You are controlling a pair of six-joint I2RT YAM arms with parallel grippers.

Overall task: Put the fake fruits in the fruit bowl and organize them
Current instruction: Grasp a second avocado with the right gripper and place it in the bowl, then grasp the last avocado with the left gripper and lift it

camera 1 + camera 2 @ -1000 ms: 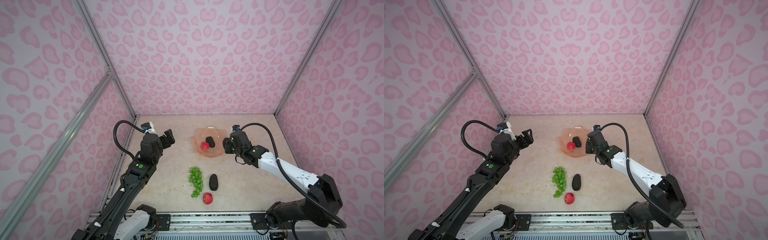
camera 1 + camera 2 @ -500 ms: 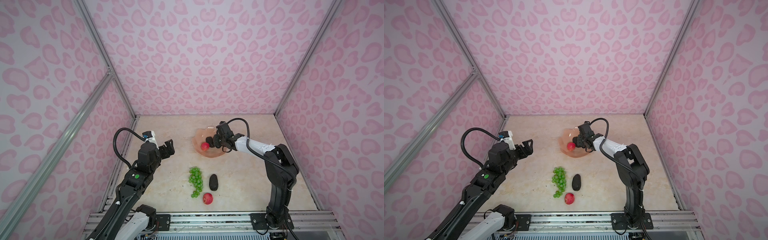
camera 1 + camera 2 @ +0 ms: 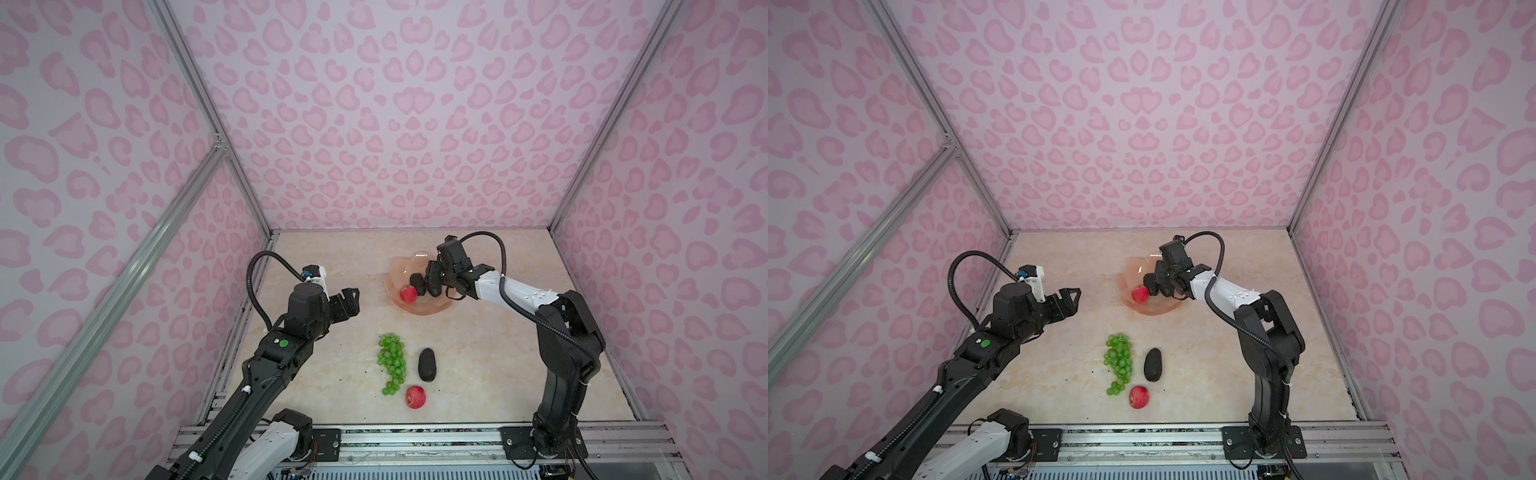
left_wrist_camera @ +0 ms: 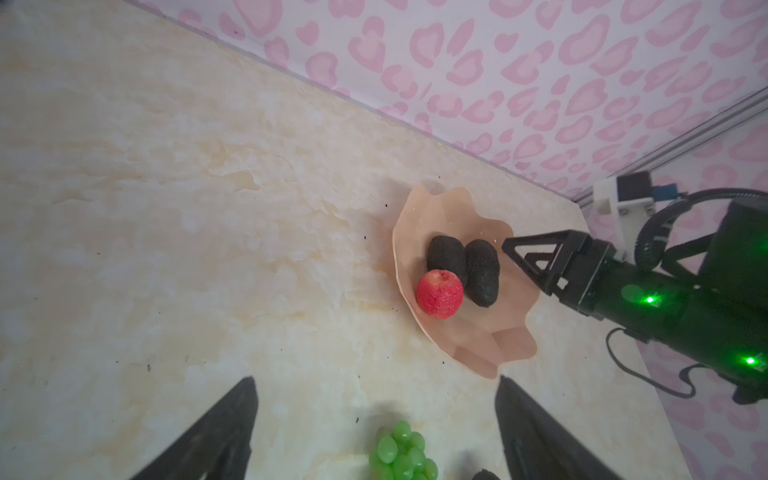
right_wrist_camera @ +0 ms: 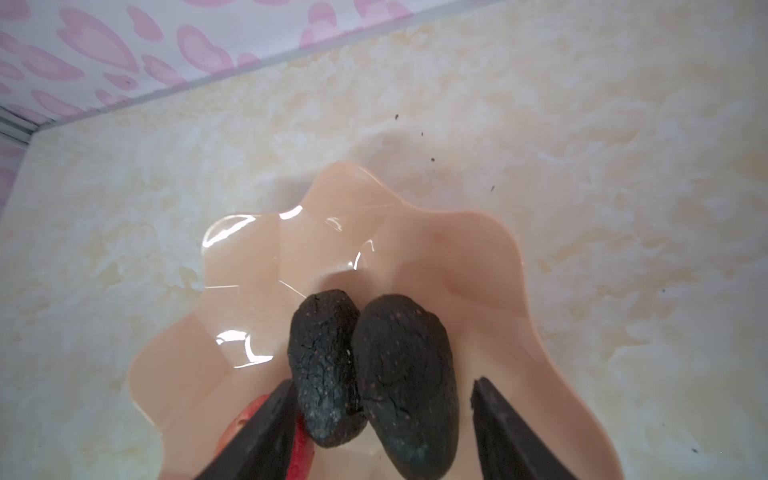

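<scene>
Left gripper (image 3: 351, 300): spread wide and empty, raised over bare tabletop well left of the bowl. In the left wrist view, fingers (image 4: 224, 428) far apart, with only table, the grape tips and the loose avocado's tip between.
Grape bunch (image 3: 391, 368): on the tabletop near the front, lying lengthwise, outside the bowl. Whole in both top views, only one end in the left wrist view.
Loose red fruit (image 3: 415, 397): on the tabletop just beside the near tip of the grapes. In both top views only.
Loose avocado (image 3: 427, 364): lying on the tabletop just right of the grapes, apart from them.
Fruit bowl (image 3: 415, 312): toward the back, right of centre. Scalloped rim mostly visible in the left wrist view, partly covered in both top views.
Bowl red fruit (image 3: 409, 294): inside the bowl, against the left bowl avocado. Only red slivers behind a finger in the right wrist view.
Left bowl avocado (image 3: 417, 284): in the bowl, touching its neighbour.
Right bowl avocado (image 5: 409, 382): in the bowl, plain in both wrist views, mostly hidden under the gripper in the top views.
Right gripper (image 5: 384, 385): low over the bowl, jaws parted, straddling both avocados and pinching nothing. One finger clear of the right bowl avocado, with bowl showing between.
Tabletop (image 3: 498, 374): marble-look, with scattered dark crumbs.
Walls (image 3: 415, 124): pink-spotted, on three sides.
Front rail (image 3: 415, 436): metal, along the near edge.
</scene>
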